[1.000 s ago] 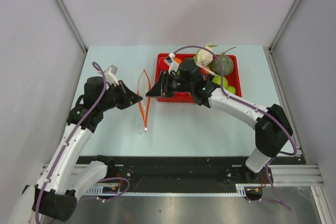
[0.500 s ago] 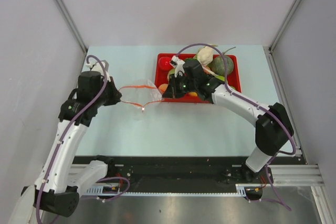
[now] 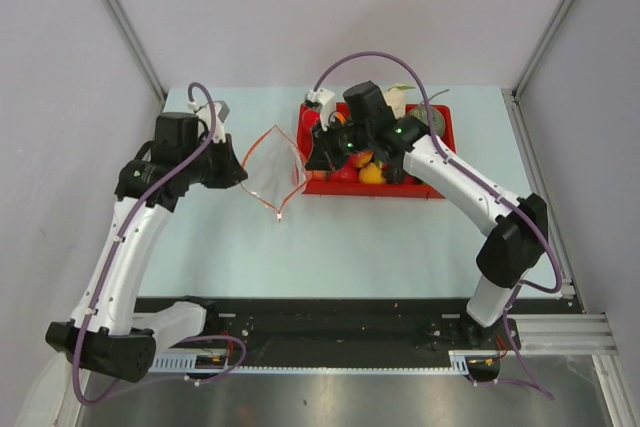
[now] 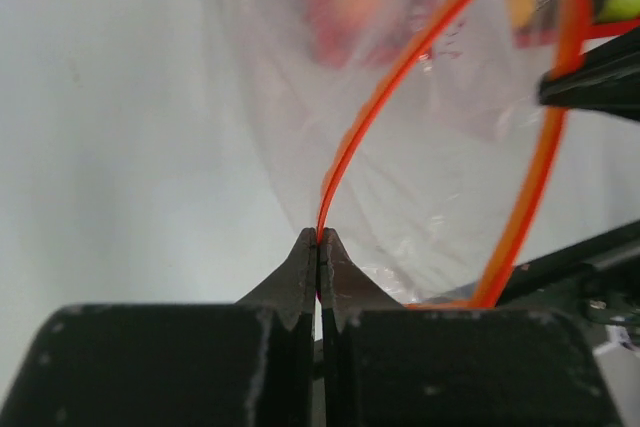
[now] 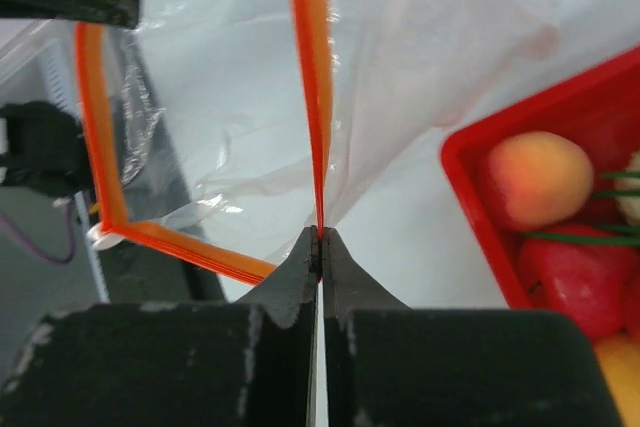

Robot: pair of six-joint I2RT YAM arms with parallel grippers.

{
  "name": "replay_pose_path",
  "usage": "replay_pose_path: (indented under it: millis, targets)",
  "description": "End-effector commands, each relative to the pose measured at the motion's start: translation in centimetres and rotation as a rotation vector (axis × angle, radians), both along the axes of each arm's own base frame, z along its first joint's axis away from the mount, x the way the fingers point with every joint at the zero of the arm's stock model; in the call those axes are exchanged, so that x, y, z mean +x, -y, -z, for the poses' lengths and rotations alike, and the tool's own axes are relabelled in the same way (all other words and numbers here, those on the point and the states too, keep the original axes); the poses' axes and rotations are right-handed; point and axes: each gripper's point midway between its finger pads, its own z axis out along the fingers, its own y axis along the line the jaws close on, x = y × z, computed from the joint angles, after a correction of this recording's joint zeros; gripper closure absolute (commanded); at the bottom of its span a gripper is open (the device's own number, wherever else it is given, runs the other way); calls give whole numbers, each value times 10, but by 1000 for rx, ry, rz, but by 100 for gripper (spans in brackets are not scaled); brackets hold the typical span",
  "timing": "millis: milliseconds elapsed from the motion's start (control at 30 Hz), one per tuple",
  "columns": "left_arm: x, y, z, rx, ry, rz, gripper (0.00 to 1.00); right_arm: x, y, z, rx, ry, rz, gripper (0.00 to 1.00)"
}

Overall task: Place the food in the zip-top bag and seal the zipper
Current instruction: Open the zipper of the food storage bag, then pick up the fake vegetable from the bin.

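**Bag mouth pulled open between both claws, food in the tray to its right**

On the pale table the two arms reach inward toward each other. The left arm bends in from the left. The right arm arches over the red tray, with its wrist turned back toward the centre.

The zip-top bag hangs between them, just left of the tray. Its mouth is spread into a leaf-shaped loop whose long axis runs from the far side of the table toward the near side.

The zipper forms that loop, and each arm holds one side of it. The left gripper is pressed together on the left strip. The right gripper is pinched tight on the right strip.

The food is all in the tray and none shows inside the bag. A peach and a red fruit lie just right of the right gripper, which makes the right arm clearly the nearer one.

Both claws are occupied — so loading probably needs one to let go. The right claw looks the likelier choice, while the left keeps its side of the mouth lifted.
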Motion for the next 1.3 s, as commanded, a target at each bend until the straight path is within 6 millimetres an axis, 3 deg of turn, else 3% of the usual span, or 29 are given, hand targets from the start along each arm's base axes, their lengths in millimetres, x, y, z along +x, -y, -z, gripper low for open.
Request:
replay_pose_path:
  millis: [0, 167, 267, 400, 567, 733, 767, 900, 1033, 1167, 1267]
  targets:
    - [-23, 31, -49, -176, 43, 132, 100, -49, -7, -28, 73, -80, -261, 100]
    - [-61, 35, -44, -200, -48, 213, 100, -95, -4, -50, 160, -203, -421, 100]
    - [-67, 31, -41, -185, -48, 202, 100, -102, -1, -47, 155, -235, -431, 100]
    - [-54, 32, -17, -192, -134, 144, 100, -67, 5, -22, 99, -204, -327, 99]
    - [-28, 49, 5, -279, -217, 114, 100, -9, 22, 13, 9, -166, -139, 82]
    - [-9, 68, 10, -389, -244, 108, 100, 29, 38, 10, 13, -120, -32, 66]
    - [-7, 70, 10, -406, -243, 110, 100, 31, 39, 6, 18, -108, -27, 55]
    - [-2, 76, 12, -466, -249, 88, 100, 46, 57, -16, 41, -40, 25, 33]
    - [-1, 78, 12, -475, -248, 92, 100, 72, 104, -30, 37, 28, 123, 17]
    - [-1, 79, 11, -478, -247, 98, 100, 105, 168, -27, -31, 117, 222, 13]
    - [-2, 79, 14, -478, -255, 99, 100, 123, 201, -17, -95, 174, 243, 9]
